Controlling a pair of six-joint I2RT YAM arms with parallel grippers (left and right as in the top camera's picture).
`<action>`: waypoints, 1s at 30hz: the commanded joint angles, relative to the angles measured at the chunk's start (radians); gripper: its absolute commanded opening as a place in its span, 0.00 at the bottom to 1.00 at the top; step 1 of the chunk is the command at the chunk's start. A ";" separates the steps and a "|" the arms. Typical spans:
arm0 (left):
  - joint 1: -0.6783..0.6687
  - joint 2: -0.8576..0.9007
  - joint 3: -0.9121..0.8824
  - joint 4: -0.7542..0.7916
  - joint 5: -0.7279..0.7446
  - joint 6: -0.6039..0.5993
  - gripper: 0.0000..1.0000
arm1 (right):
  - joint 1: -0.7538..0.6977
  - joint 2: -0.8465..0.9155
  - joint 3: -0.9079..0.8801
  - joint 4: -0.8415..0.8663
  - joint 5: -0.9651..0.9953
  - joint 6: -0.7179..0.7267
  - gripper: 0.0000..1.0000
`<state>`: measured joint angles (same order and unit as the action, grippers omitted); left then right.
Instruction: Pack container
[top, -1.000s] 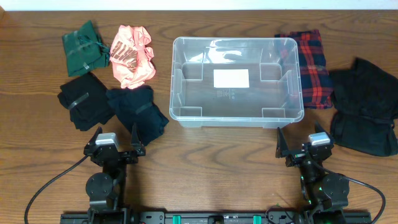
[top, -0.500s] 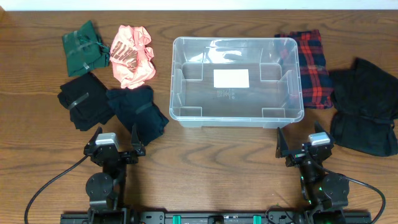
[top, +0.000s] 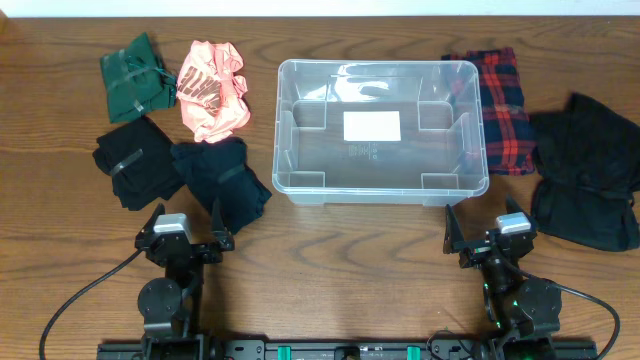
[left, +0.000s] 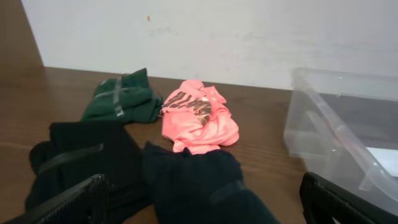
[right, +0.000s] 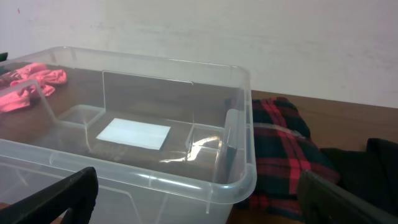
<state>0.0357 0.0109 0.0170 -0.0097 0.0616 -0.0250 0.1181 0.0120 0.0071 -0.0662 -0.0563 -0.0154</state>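
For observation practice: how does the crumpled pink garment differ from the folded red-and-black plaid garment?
The crumpled pink garment sits left of the clear plastic container, the red-and-black plaid garment right. The pink one is bunched; the plaid one lies flatter. Both lie outside it.

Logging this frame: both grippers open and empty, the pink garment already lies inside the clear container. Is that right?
Not quite. The overhead view shows the pink garment lying outside the container, to its left beside the green garment; the container is empty. Left gripper and right gripper are indeed open and empty.
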 joint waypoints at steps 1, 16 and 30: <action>0.000 -0.007 -0.010 0.033 0.117 0.005 0.98 | 0.008 -0.006 -0.002 -0.004 0.000 -0.016 0.99; 0.000 0.264 0.443 -0.301 0.103 -0.088 0.98 | 0.008 -0.006 -0.002 -0.004 0.000 -0.016 0.99; 0.000 1.131 1.249 -0.985 0.111 -0.047 0.98 | 0.008 -0.006 -0.002 -0.004 0.000 -0.016 0.99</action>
<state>0.0357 1.0401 1.1805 -0.9524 0.1734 -0.0830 0.1181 0.0116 0.0071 -0.0669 -0.0559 -0.0158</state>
